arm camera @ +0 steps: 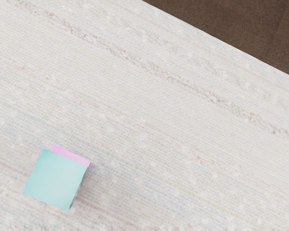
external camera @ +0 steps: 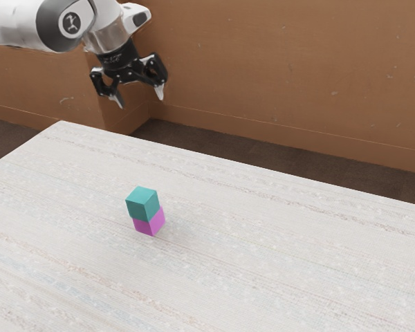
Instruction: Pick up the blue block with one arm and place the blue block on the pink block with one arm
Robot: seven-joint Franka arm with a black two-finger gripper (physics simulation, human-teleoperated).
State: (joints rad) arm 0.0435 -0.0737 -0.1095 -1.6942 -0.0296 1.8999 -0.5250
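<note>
- The arm (external camera: 28, 24) reaches in from the exterior view's upper left, held high
- The tool (external camera: 139, 97) hangs tilted downward, its two fingers (external camera: 159, 88) spread wide apart

1. The arm (external camera: 52, 24) is cut off by the exterior view's left and top edges. Its base and rear links lie outside the picture.
2. In the exterior view, the top face of the pink block (external camera: 150, 223) is hidden under the blue block (external camera: 142, 202) resting on it.
3. In the wrist view, the blue block (arm camera: 55, 179) covers nearly all of the pink block (arm camera: 71, 155). A thin pink strip shows along one edge.
4. The table (external camera: 297, 263) runs past the exterior view's left, right and bottom edges, so its near side is out of sight.
5. The wall (external camera: 297, 69) is cut off at the top and right, and its height cannot be told.
6. The floor (arm camera: 250, 29) is cut off at a corner of the wrist view.
</note>
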